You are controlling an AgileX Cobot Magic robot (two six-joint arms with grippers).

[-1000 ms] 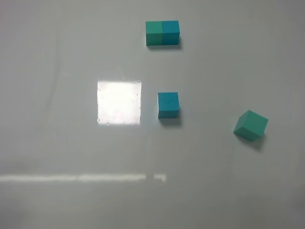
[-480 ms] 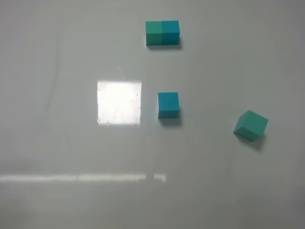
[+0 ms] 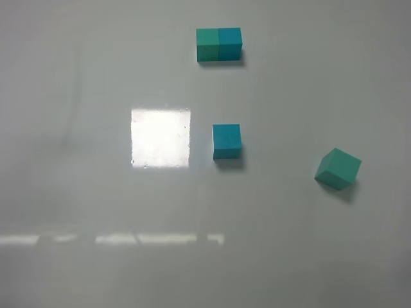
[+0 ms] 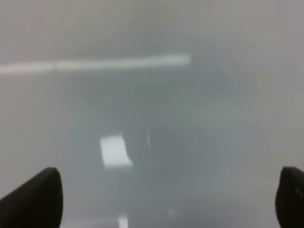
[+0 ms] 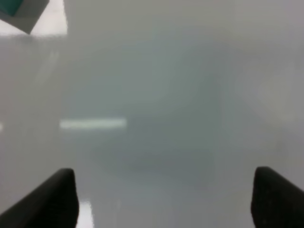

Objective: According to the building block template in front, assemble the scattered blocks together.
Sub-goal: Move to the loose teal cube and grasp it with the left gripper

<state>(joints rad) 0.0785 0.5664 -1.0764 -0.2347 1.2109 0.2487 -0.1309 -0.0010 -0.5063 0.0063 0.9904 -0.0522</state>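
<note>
The building block template, a sea-green cube joined to a teal-blue cube, lies at the far side of the table. The loose teal-blue cube sits near the middle. The loose sea-green cube sits to its right, turned at an angle. Neither gripper shows in the exterior high view. My left gripper is open and empty over bare table. My right gripper is open and empty, and a corner of the sea-green cube shows at the edge of the right wrist view, well away from its fingertips.
The grey glossy table carries a bright square light reflection left of the teal-blue cube. A thin light streak runs across nearer the front.
The blocks have not moved. The left part of the light streak near the front now shows dark breaks.
</note>
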